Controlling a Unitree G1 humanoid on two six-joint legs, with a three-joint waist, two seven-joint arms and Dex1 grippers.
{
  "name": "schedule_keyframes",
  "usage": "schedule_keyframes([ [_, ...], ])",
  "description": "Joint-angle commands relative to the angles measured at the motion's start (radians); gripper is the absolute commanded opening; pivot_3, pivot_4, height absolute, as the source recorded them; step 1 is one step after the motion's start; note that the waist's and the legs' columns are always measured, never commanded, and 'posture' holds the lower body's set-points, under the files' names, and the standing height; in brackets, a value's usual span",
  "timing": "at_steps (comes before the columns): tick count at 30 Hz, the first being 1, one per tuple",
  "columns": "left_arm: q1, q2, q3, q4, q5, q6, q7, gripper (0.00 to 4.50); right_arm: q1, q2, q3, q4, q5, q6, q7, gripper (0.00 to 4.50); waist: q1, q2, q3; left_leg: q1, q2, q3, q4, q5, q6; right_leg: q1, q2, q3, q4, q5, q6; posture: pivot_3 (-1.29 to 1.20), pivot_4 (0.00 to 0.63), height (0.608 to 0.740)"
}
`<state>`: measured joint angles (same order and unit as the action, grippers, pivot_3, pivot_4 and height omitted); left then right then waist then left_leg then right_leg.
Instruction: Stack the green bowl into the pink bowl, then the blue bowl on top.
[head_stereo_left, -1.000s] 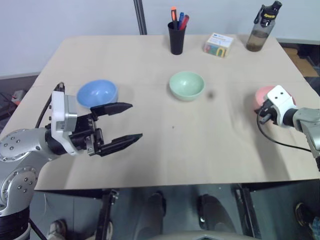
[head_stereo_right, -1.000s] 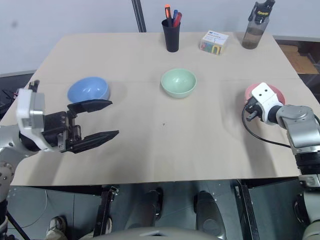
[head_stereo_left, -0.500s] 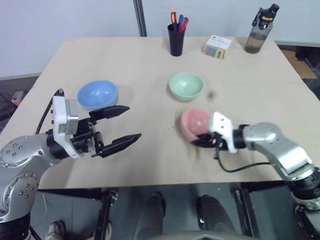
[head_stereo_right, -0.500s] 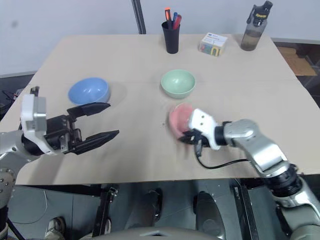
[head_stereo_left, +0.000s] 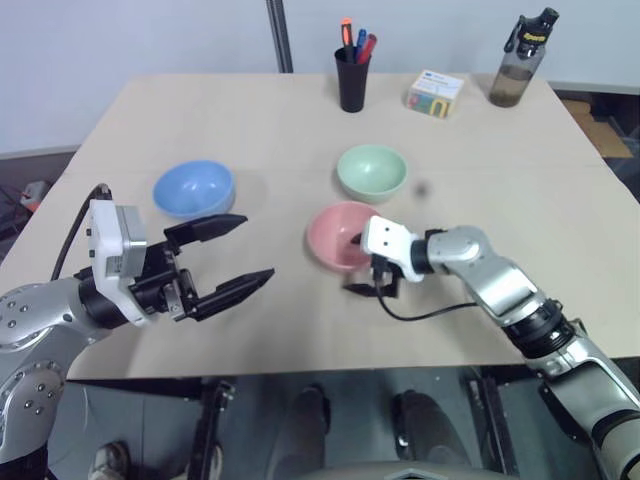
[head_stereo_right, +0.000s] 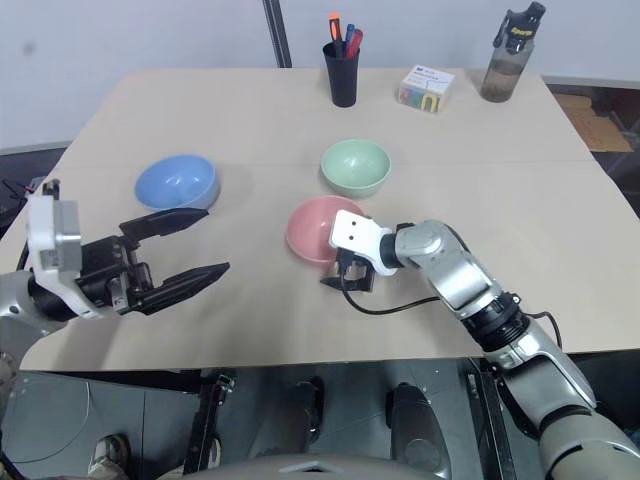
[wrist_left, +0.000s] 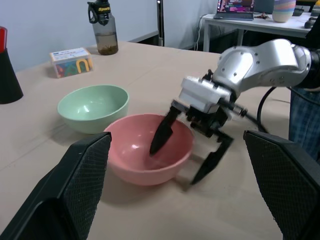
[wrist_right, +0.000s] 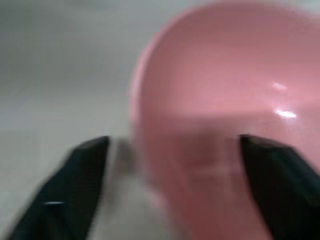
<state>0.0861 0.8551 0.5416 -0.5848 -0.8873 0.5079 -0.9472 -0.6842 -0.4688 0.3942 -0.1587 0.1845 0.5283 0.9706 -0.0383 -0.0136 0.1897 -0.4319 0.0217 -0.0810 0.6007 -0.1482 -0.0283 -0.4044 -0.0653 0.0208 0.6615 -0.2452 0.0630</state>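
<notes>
Pink bowl (head_stereo_left: 340, 236) has moved: a second ago you had it at the right edge of the tabletop (head_stereo_left: 230, 120) under the right hand (head_stereo_left: 366, 265); now it sits at frame centre, just below the green bowl (head_stereo_left: 372, 172). It looks upright on the tabletop, no longer tilted as it was half a second back. Right arm has swung in from the right edge to the middle.

Right hand has released: fingers now spread, one tip (wrist_left: 162, 134) over the rim inside the pink bowl, the other (wrist_left: 210, 160) outside near the tabletop, straddling the near-right wall. Whether either finger touches the wall you can't tell. Left hand (head_stereo_left: 230, 258) is at lower left, fingers apart, grasping nothing, roughly where it was.

All three bowls are small, round, plain, same size, and apart from one another. Pink is salmon, with a glossy highlight inside in the right wrist view. Green is pale mint, centre of frame, above the pink one. Blue bowl (head_stereo_left: 194, 188) is sky blue, left of centre, above the left hand. Both are where they were.

Contents: all three bowls are empty, nothing stacked. Black cup (head_stereo_left: 353, 78) at top centre holds pens. Bottle (head_stereo_left: 520, 62) at top right, a small printed box (head_stereo_left: 436, 92) beside it.
</notes>
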Motion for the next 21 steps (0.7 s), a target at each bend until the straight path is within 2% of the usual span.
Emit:
schedule_keyframes([
  [1, 0.004, -0.002, 0.035, -0.04, -0.013, -0.015, 0.012, 4.5, -0.058, -0.045, -0.117, -0.074, 0.114, 0.031, 0.083, 4.47, 0.0, -0.001, 0.0, 0.0, 0.0, 0.0, 0.0, 0.0, 0.0, 0.0, 0.0, 0.0, 0.0, 0.0, 0.0, 0.0, 0.15, 0.74],
  [4, 0.012, -0.003, 0.043, -0.044, -0.016, -0.017, 0.015, 4.5, -0.131, -0.081, -0.156, 0.024, 0.083, -0.069, 0.107, 4.47, -0.001, -0.001, 0.0, 0.0, 0.0, 0.001, 0.0, 0.0, 0.0, 0.0, 0.0, 0.001, 0.0, 0.0, 0.001, 0.0, 0.15, 0.74],
  [7, 0.023, -0.007, 0.054, -0.051, -0.025, -0.018, 0.02, 4.5, -0.268, -0.105, -0.051, 0.406, -0.174, -0.463, 0.022, 4.47, -0.006, -0.001, 0.0, 0.001, 0.001, 0.001, 0.0, 0.0, 0.0, 0.0, 0.0, 0.001, 0.0, -0.001, 0.001, 0.0, 0.15, 0.74],
  [11, 0.062, -0.014, 0.108, -0.07, -0.055, -0.009, 0.023, 4.5, -0.432, 0.001, 0.032, 0.878, -0.341, -0.802, -0.077, 4.47, -0.011, -0.002, 0.0, 0.001, 0.001, 0.004, -0.001, 0.0, 0.0, -0.002, 0.001, 0.003, -0.001, 0.001, -0.002, 0.0, 0.15, 0.74],
  [15, 0.104, -0.022, 0.159, -0.099, -0.076, -0.002, 0.045, 4.5, -0.536, 0.106, 0.064, 1.171, -0.436, -0.969, -0.144, 4.47, -0.024, -0.002, 0.001, -0.001, 0.001, 0.005, -0.004, 0.0, 0.0, -0.005, 0.001, 0.005, 0.0, 0.004, 0.001, 0.0, 0.15, 0.74],
  [18, 0.15, -0.033, 0.201, -0.127, -0.087, -0.001, 0.058, 4.5, -0.586, 0.162, 0.069, 1.297, -0.482, -1.022, -0.185, 4.47, -0.029, -0.002, 0.002, -0.002, 0.001, 0.005, -0.005, 0.0, 0.0, -0.005, 0.001, 0.005, -0.001, 0.004, 0.001, 0.0, 0.15, 0.74],
  [20, 0.177, -0.04, 0.227, -0.142, -0.1, 0.0, 0.069, 4.5, -0.608, 0.182, 0.064, 1.344, -0.501, -1.039, -0.201, 3.86, -0.029, -0.002, 0.002, -0.001, 0.001, 0.005, -0.006, 0.0, 0.0, -0.005, 0.001, 0.005, -0.001, 0.004, 0.0, 0.0, 0.15, 0.74],
  [21, 0.189, -0.043, 0.24, -0.149, -0.105, 0.0, 0.073, 4.5, -0.615, 0.187, 0.064, 1.359, -0.511, -1.05, -0.206, 3.76, -0.028, -0.002, 0.002, -0.001, 0.001, 0.005, -0.006, 0.0, 0.0, -0.005, 0.001, 0.005, -0.001, 0.004, 0.0, 0.0, 0.15, 0.74],
])
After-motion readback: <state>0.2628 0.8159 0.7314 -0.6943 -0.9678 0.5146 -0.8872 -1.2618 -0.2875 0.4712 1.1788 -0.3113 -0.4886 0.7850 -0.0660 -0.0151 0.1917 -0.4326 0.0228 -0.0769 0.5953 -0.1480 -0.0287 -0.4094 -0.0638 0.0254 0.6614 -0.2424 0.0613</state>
